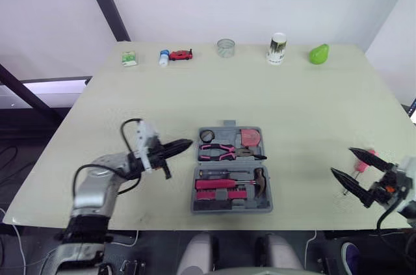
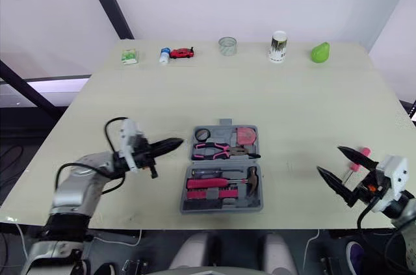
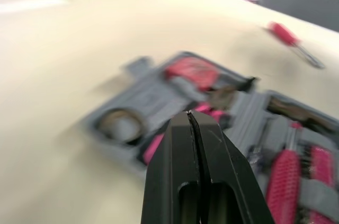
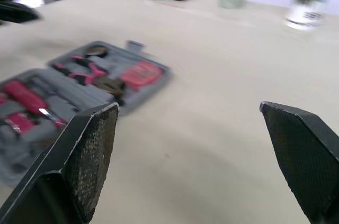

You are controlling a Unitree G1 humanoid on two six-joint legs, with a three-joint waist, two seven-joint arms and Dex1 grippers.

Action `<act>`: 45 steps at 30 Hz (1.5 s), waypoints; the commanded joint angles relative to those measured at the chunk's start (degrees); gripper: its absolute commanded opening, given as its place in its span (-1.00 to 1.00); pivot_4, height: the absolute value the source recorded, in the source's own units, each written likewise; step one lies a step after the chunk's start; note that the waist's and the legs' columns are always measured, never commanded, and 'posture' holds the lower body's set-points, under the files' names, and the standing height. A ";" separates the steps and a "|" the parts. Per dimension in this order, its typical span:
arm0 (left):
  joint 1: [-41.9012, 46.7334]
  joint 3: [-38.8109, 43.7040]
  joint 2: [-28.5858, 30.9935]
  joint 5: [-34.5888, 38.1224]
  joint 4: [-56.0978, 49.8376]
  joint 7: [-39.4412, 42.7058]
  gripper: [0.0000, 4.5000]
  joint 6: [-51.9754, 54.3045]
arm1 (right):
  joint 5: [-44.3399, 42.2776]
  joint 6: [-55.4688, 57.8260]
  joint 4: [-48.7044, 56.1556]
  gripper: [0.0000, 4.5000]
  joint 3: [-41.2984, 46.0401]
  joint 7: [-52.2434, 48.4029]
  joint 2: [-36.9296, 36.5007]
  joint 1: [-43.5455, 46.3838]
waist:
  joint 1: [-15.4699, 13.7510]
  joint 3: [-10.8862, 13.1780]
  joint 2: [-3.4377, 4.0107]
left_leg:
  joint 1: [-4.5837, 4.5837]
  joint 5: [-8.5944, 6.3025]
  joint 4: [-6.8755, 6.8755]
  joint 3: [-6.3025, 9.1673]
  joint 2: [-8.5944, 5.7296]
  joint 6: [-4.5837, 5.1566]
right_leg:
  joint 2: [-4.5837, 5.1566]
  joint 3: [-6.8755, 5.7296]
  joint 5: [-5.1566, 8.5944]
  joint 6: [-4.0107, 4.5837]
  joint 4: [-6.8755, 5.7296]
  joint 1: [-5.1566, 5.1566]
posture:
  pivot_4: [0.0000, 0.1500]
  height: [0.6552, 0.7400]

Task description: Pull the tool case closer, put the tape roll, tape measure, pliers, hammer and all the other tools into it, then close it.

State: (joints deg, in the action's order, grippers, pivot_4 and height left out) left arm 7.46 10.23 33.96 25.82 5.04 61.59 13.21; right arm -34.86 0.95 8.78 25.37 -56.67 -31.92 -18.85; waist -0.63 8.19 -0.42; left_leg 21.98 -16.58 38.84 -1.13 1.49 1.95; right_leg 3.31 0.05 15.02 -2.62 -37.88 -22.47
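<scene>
Grey plastic tool case [image 1: 231, 170] is lying open on the beige table [image 1: 292, 106], holding pink-handled pliers [image 1: 218, 151] and a hammer [image 1: 259, 183]. A loose pink-handled screwdriver [image 3: 290, 40] is lying well right of the case, beside the nearer right gripper [image 1: 342, 160], which is spread wide and empty. The left gripper [image 1: 187, 144], pressed shut, is pointing at the case's left side. The left wrist view is showing the screwdriver unobstructed.

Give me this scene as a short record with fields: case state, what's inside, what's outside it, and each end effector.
case: tool case, open
inside: tape roll, pliers, tape measure, hammer
outside: pink screwdriver on the table by right end effector
left end effector: shut, left of tool case
right end effector: open, empty
</scene>
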 commanded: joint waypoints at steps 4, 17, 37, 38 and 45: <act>-14.80 13.74 1.78 0.97 -0.08 -5.54 -0.21 -3.99 | 1.00 -5.03 -7.71 1.00 8.33 1.56 2.08 -6.58 | -0.03 0.04 -0.07 | -0.08 0.00 -0.29 -0.11 -0.04 0.00 | 0.31 0.06 0.01 0.02 0.10 -0.06 | 1.00 1.00; -30.84 25.23 0.69 1.30 8.90 -7.99 0.97 -12.42 | 2.80 -14.80 -31.69 1.00 15.42 -0.47 0.58 -8.03 | -0.23 0.13 -0.24 | -0.09 -0.01 -0.44 -0.19 -0.08 -0.02 | 0.79 0.01 0.21 0.33 0.27 -0.17 | 1.00 1.00; -5.90 9.98 10.60 -1.64 -1.43 -1.19 0.97 -11.05 | 10.11 10.35 -3.53 1.00 3.59 39.22 10.23 8.69 | 0.17 0.05 -0.10 | 0.79 0.04 -0.56 -0.15 -0.14 -0.13 | 0.95 -0.09 0.05 0.17 0.12 -1.02 | 1.00 1.00; -4.92 9.06 10.58 -1.31 -2.38 -0.78 0.97 -10.43 | 11.47 11.19 -3.53 1.00 2.89 40.97 10.70 9.20 | 0.20 0.04 -0.08 | 0.83 0.07 -0.56 -0.15 -0.15 -0.16 | 0.94 -0.09 0.05 0.16 0.09 -1.05 | 1.00 1.00; 0.67 0.84 11.53 5.04 -16.01 5.61 0.97 -2.51 | 17.58 14.51 -5.75 1.00 0.20 52.08 15.22 12.89 | 0.90 0.07 -0.04 | 0.88 0.08 -0.49 -0.14 -0.22 -0.12 | 0.77 -0.16 0.05 0.15 0.05 -1.02 | 1.00 1.00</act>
State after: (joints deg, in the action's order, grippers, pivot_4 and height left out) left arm 7.16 11.61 43.88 28.07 -6.49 65.18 9.00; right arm -17.85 15.03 1.60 25.14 -6.83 -17.00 -6.35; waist 0.27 8.25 -0.46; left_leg 22.83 -16.50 38.37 -1.30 1.27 1.83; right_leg 4.04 -0.07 15.06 -2.48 -37.89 -23.48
